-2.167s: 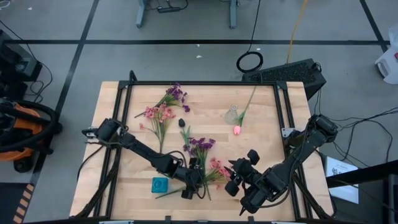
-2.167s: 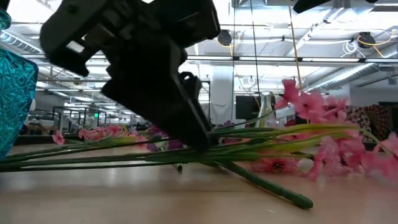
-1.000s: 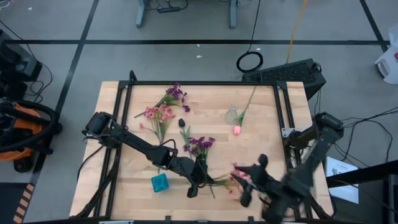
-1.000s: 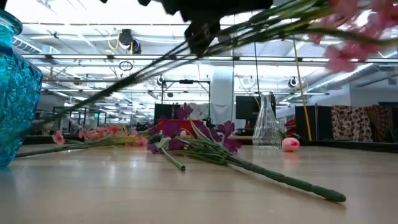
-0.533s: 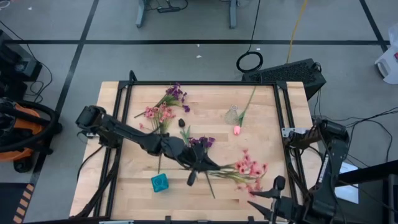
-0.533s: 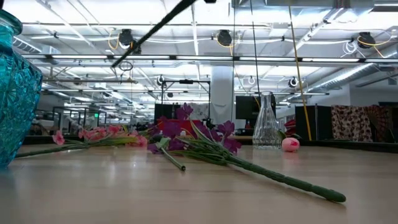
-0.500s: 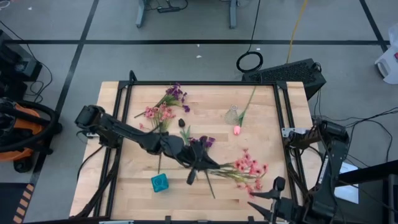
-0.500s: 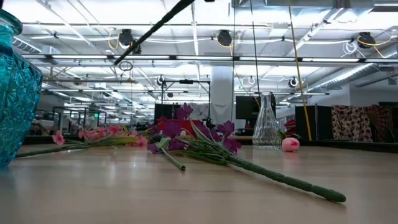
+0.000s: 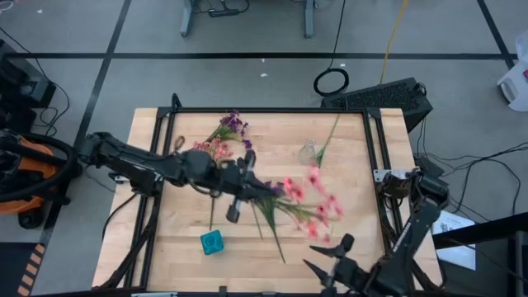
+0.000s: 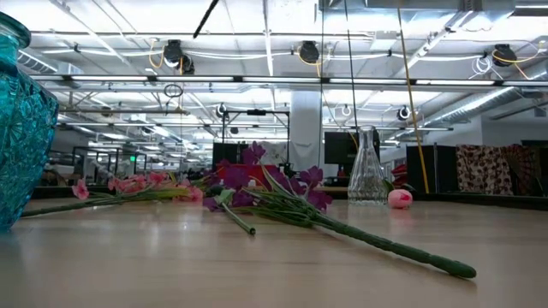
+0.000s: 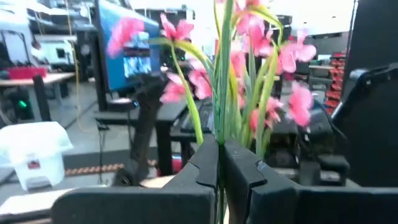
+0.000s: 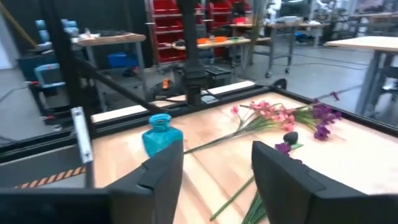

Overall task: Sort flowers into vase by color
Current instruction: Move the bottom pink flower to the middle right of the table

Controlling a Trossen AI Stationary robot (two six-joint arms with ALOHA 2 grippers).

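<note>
My left gripper (image 9: 250, 183) hovers over the table's middle, shut on a pink flower spray (image 9: 309, 206) whose blossoms (image 11: 249, 62) stick out beyond the fingers. My right gripper (image 9: 326, 256) is open at the near edge, holding nothing. A purple spray (image 10: 274, 192) lies flat on the table below my left arm. Another pink spray (image 9: 210, 148) and another purple spray (image 9: 235, 124) lie at the far left. A clear glass vase (image 9: 308, 153) stands at the far right, a pink bud (image 10: 398, 198) beside it. A turquoise vase (image 9: 212, 242) stands near the front. My left gripper pinches the pink spray's bundled green stems (image 11: 219, 140) between its two fingers, a little below the blossoms. The fingers reach out about level toward the table's right. The spray is lifted clear of the table, and its bare stem end (image 10: 205, 17) trails off behind the gripper.
One small dark object lies by the far-left sprays. A black metal frame (image 9: 272, 110) runs around the wooden tabletop. Bare wood shows at the front right, ahead of my right gripper (image 12: 214, 177).
My left gripper has risen and moved toward the far edge, carrying the pink spray up off the table; its blossoms have swung from the front toward the middle right. My right gripper has drawn back toward the near edge.
</note>
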